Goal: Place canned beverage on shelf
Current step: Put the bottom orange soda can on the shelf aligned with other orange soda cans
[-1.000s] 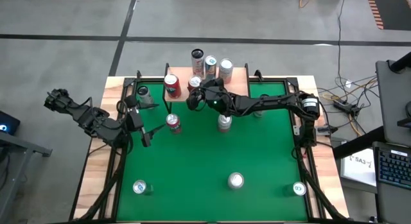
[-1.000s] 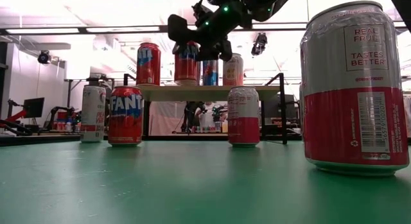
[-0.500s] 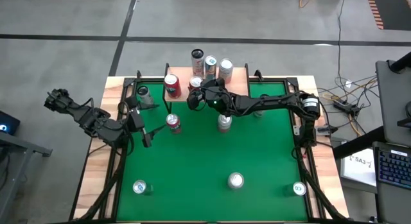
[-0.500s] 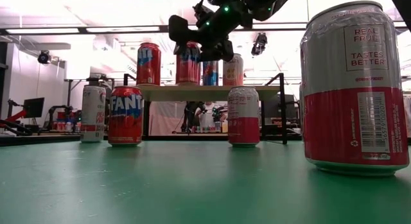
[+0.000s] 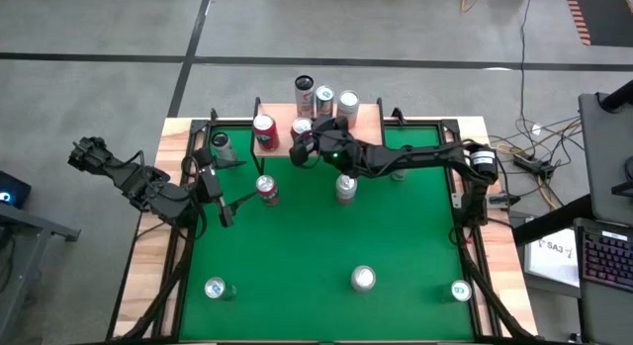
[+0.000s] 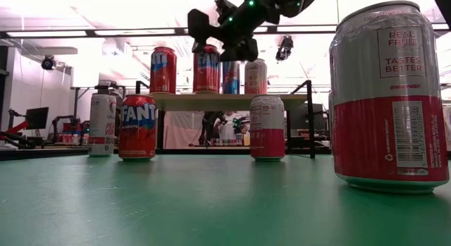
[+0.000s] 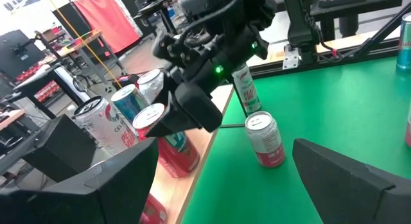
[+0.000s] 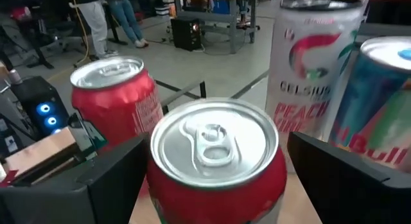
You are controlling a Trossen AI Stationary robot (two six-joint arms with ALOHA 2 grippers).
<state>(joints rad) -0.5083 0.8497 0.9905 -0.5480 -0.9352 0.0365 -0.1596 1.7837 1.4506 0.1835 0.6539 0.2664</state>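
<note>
Apparently the red can [image 8: 215,161] stands on the shelf [image 6: 211,100], right gripper [image 5: 305,145] fingers released around it, left gripper [image 5: 226,203] also spread; withdrawal remains.

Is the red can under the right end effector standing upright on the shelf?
Upright: the red can stands on the shelf, lid up, between the spread fingers of the right end effector.

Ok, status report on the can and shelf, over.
Right gripper jaws open, above the red can. Can upright on the shelf. Left gripper open, idle at table's left. Neighbouring cans close.
</note>
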